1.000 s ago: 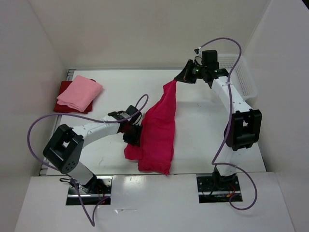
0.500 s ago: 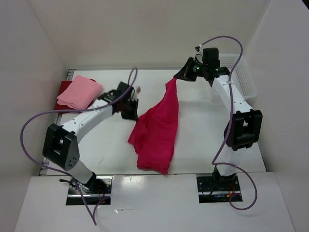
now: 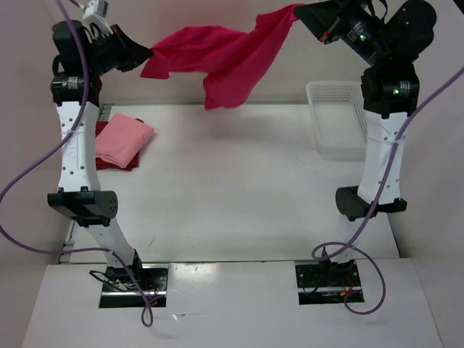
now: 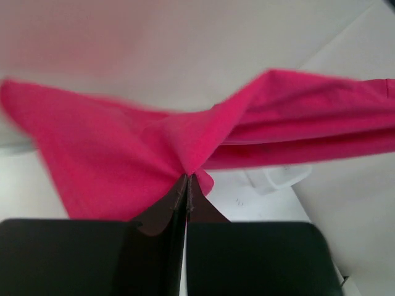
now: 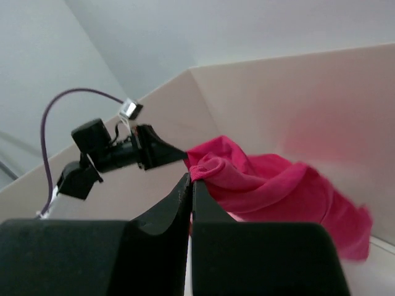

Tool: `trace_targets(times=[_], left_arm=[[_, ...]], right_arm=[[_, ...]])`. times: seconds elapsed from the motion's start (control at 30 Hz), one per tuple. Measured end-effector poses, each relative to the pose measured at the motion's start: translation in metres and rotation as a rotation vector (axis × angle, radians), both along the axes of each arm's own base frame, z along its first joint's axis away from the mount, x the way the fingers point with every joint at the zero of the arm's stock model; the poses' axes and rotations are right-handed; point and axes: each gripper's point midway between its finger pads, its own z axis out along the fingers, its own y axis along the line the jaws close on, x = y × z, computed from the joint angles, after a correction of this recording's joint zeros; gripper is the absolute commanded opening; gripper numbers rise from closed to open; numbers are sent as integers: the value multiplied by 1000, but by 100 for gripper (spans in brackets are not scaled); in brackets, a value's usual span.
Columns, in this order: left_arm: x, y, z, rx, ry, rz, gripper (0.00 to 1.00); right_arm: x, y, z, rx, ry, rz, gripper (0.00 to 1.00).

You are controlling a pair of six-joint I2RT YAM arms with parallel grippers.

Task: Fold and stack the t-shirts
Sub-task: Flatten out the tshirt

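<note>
Magenta shirt (image 3: 225, 61): stretched aloft between left gripper (image 3: 148, 54) and right gripper (image 3: 299, 11), both pinched shut on its cloth. Noted pink shirt (image 3: 123, 138) folded atop dark red shirt (image 3: 98, 161).

no readable text, no labels (anywhere)

Held shirt: the bright magenta-pink cloth t-shirt (image 3: 225, 54) hangs in the air above the far end of the table, strung between both grippers, its middle sagging.
Left gripper: the left gripper (image 3: 147, 53), raised high, pinches the shirt's left end.
Right gripper: the right gripper (image 3: 299, 11), also high, pinches the right end.
Stack: a folded light pink cloth t-shirt (image 3: 125, 138) lies on a dark red cloth t-shirt (image 3: 109, 161) at the far left corner of the white table (image 3: 232, 196).
Basket: a white plastic mesh basket (image 3: 335, 123) sits at the far right.
</note>
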Motion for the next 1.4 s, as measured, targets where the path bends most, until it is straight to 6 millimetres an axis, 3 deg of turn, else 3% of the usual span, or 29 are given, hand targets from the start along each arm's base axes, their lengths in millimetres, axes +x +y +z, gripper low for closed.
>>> trace_targets(times=[0.07,0.13,0.17,0.2,0.23,0.3,0.33,0.4,0.43,0.5,0.57,0.63,0.77,0.93,0.97,1.13,1.3,1.4], left_arm=[[-5,10,21,-16,-55,-15,3],[-11,16,29,-14,-89,-40,17],[-12,19,25,-10,-86,-52,24],[-12,21,17,-3,-75,-64,42],[-12,23,2,-2,-40,-71,47],[-12,28,-37,-7,54,-77,58],[-12,29,-61,-18,104,-78,72],[-25,37,-127,-60,271,-54,82],[-31,43,-158,-78,349,-33,83],[-49,60,-218,-115,506,39,80],[-66,71,-261,-147,619,98,78],[-86,76,-294,-161,707,147,78],[-111,61,-333,-135,808,165,69],[-132,33,-376,-99,914,190,64],[-133,31,-381,-90,926,202,64],[-122,23,-408,-77,973,272,64],[-141,3,-438,-79,1052,332,64],[-142,4,-445,-123,1077,394,63]], right_arm=[[-19,-3,3,-29,-18,-1,0],[-35,-5,-19,-72,24,-7,0],[-38,-6,-46,-98,72,-6,0],[-42,-6,-81,-125,131,-4,0],[-48,-7,-119,-158,202,0,0],[-50,-10,-190,-208,332,-14,0],[-50,-12,-233,-234,414,-26,0],[-63,-20,-333,-285,649,-50,8],[-74,-25,-378,-305,764,-62,16],[-109,-34,-458,-342,998,-79,20],[-144,-39,-501,-359,1180,-88,34],[-158,-42,-510,-360,1250,-104,35],[-149,-46,-501,-351,1221,-150,37],[-137,-48,-500,-327,1213,-190,10],[-133,-47,-500,-314,1217,-198,6],[-115,-47,-505,-270,1225,-241,7],[-101,-46,-498,-228,1182,-261,10],[-96,-44,-493,-203,1165,-264,10]])
